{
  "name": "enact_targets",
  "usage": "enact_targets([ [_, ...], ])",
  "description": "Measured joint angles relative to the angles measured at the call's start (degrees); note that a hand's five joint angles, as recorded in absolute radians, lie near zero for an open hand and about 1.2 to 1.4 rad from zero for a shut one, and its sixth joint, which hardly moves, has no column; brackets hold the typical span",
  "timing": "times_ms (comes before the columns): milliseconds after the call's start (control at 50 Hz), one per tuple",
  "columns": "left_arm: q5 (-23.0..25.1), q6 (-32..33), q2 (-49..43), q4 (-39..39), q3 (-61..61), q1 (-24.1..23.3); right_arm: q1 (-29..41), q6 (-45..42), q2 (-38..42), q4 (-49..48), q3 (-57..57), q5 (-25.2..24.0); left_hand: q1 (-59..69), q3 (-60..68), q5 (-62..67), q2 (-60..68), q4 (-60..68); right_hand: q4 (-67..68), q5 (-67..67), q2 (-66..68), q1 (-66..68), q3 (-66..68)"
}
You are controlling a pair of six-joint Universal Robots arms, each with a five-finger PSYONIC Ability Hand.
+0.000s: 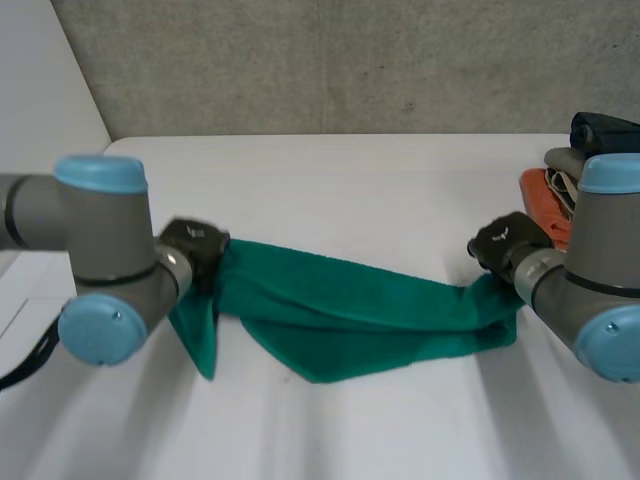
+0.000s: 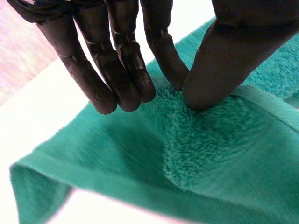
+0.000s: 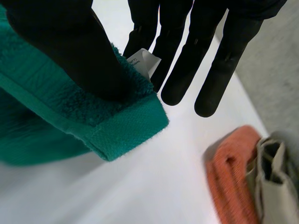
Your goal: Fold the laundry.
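A: Item 1, green towel [image 1: 350,305]. Loc?
B: Stretched betw. both hands, over white surface [image 1: 350,180].
A: State, left hand [image 2: 126,65]?
B: Thumb + one finger pinch a ridge of pile nr towel's edge. Other fingers straight beside it.
A: State, right hand [image 3: 70,46]?
B: Thumb clamps hemmed corner against a finger. White label [image 3: 142,60] at fingertips.
A: Misc?
B: Orange cloth [image 3: 231,172], beige cloth [image 3: 273,186] beyond right fingertips, apart from towel.
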Motion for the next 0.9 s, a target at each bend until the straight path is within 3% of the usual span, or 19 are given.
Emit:
enact_targets([
  [120, 1.00, 0.20, 1.60, 5.77, 8.46, 1.99, 1.44, 1.03, 1.88, -7.32, -6.54, 1.75, 0.00, 0.01, 0.00, 0.02, 0.02, 0.00, -0.01, 0.00, 0.00, 0.01],
  [220, 2.34, -0.50, 4.97, 15.17, 19.04, 4.78, 2.24, 5.38, 2.01, -19.57, -16.12, 6.90, 0.10, 0.02, 1.08, 0.03, 0.03, 0.01, -0.01, 0.00, 0.00, 0.06],
  [280, 2.83, -2.85, 7.66, 21.08, 24.07, 6.65, 2.20, 9.37, 0.60, -29.46, -21.95, 10.84, 0.10, 0.02, 1.08, 0.03, 0.03, 0.02, 0.00, 0.00, 0.00, 0.10],
  [380, 3.84, -8.30, 11.24, 25.73, 27.18, 9.01, 2.24, 12.94, -1.56, -37.49, -26.29, 12.78, 0.10, 0.03, 1.08, 0.03, 0.03, 0.03, 0.00, 0.00, 0.00, 0.13],
  [500, 7.08, -12.41, 13.78, 23.32, 21.95, 11.26, 2.59, 14.06, -2.09, -34.05, -26.00, 9.04, 0.10, 0.03, 1.08, 0.03, 0.03, 0.03, 0.00, 0.00, 0.00, 0.13],
  [620, 11.90, -11.15, 13.27, 19.72, 9.52, 11.31, 2.58, 14.01, -1.52, -25.08, -18.82, 3.67, 0.10, 0.03, 1.08, 0.03, 0.03, 0.03, 0.00, 0.05, 0.00, 0.18],
  [640, 12.51, -10.83, 12.95, 19.52, 7.95, 11.11, 2.59, 14.01, -1.56, -24.31, -17.52, 3.07, -17.49, -16.62, -14.26, -17.11, -16.49, 0.03, 0.00, 0.06, 0.00, 0.18],
  [660, 13.31, -10.36, 12.42, 19.36, 5.92, 10.73, 2.62, 14.03, -1.72, -23.63, -15.97, 2.39, -18.62, -17.11, -15.22, -18.19, -17.47, 0.03, 0.00, 0.06, 0.00, 0.18],
  [700, 14.53, -9.55, 11.15, 19.21, 2.79, 9.81, 2.77, 14.15, -2.25, -22.93, -13.52, 1.44, -40.18, -37.84, -36.29, -39.03, -38.56, 0.04, 0.00, 0.06, 0.00, 0.18],
  [780, 15.43, -8.51, 8.00, 19.14, -0.10, 7.27, 3.59, 14.77, -4.49, -22.53, -10.17, 0.29, -47.61, -48.81, -47.85, -49.21, -49.81, 0.04, 0.00, 0.06, 0.00, 0.18],
  [900, 13.06, -8.43, 3.23, 18.37, 2.98, 3.33, 5.90, 16.25, -9.31, -20.33, -9.89, -0.79, -49.81, -51.83, -50.80, -52.09, -52.37, 0.04, 0.00, 0.06, 0.00, 0.18],
])
